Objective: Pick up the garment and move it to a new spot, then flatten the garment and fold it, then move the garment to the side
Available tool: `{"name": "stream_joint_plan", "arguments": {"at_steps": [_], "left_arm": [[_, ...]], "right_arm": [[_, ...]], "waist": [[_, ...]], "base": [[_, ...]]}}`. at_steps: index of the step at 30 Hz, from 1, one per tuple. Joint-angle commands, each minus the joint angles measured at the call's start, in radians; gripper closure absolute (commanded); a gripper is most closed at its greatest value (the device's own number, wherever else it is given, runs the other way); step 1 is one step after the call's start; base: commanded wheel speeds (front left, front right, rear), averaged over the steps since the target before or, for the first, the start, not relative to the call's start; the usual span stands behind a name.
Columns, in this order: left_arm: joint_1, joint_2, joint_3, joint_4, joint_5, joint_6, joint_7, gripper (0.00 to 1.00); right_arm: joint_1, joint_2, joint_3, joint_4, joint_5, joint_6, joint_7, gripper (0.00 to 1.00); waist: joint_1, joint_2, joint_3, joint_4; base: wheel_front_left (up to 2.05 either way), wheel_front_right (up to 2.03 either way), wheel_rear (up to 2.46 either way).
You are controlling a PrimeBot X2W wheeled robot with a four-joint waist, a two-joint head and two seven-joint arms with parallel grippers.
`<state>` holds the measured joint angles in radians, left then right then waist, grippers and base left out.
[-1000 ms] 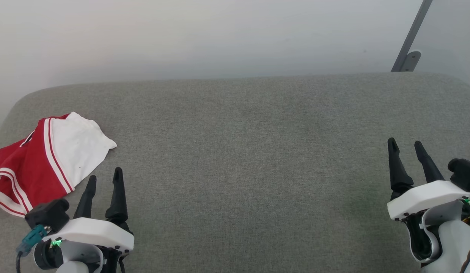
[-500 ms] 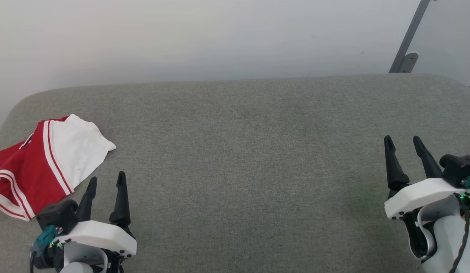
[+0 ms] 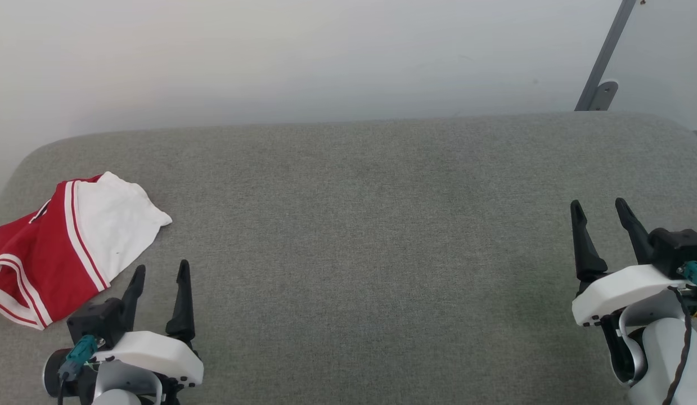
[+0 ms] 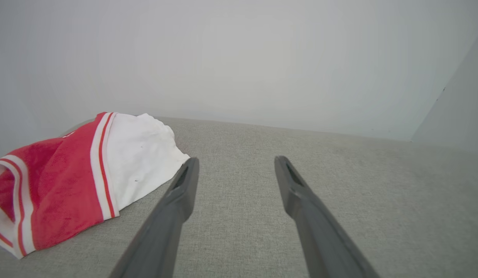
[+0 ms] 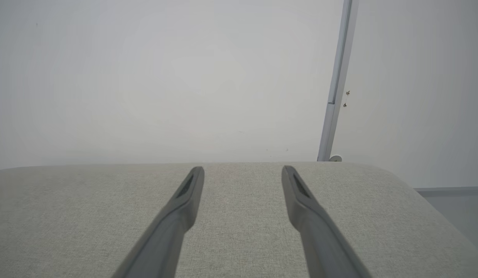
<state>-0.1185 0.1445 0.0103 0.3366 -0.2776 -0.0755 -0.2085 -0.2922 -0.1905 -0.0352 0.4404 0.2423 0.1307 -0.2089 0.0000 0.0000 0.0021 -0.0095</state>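
A small red-and-white garment [image 3: 72, 242] lies crumpled against the left edge of the grey upholstered surface [image 3: 354, 225], roughly midway between that edge's rounded far corner and the near edge. The robot's left gripper [image 3: 161, 266] hangs over the near-left part of the surface. Its two dark fingers are spread apart and hold nothing. The cloth sits just to the left of and beyond those fingers. Its white corner points toward the fingertips, and a strip of bare fabric separates the two. The right gripper [image 3: 598, 202] is over the near-right part of the surface, well apart from the garment, its jaws likewise released and empty.

The garment is loosely bunched rather than flat. One half is red and the other white, parted by a band of white-and-red striped trim. The same striping runs along the hem nearest the left edge. A few tiny dark specks dot the white panel, and a small mark shows at the red part's far side, too small to make out. A pale wall [image 3: 269, 56] rises behind the surface's far edge.
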Motion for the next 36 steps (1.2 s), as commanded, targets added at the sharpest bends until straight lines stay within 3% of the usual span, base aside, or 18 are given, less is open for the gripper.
{"name": "stream_joint_plan", "arguments": {"at_steps": [1,26,36], "left_arm": [[-0.018,0.008,0.005,-0.001,0.031,-0.006,-0.010,0.00],[-0.047,-0.003,0.039,0.051,0.155,-0.048,-0.057,0.00],[-0.008,-0.032,0.085,0.038,0.155,-0.046,-0.059,0.00]], "right_arm": [[-0.005,-0.005,0.002,0.001,-0.025,0.000,-0.009,0.00],[0.020,0.010,-0.012,0.042,-0.065,0.000,-0.058,0.00],[0.034,0.027,0.040,0.027,-0.019,0.000,-0.057,0.00]], "waist": [[0.0000,0.0000,-0.001,0.000],[0.0000,0.0000,-0.003,0.008],[0.0000,0.0000,0.001,0.110]], "base": [[0.00,0.00,0.00],[0.00,0.00,0.00],[0.00,0.00,0.00]]}}
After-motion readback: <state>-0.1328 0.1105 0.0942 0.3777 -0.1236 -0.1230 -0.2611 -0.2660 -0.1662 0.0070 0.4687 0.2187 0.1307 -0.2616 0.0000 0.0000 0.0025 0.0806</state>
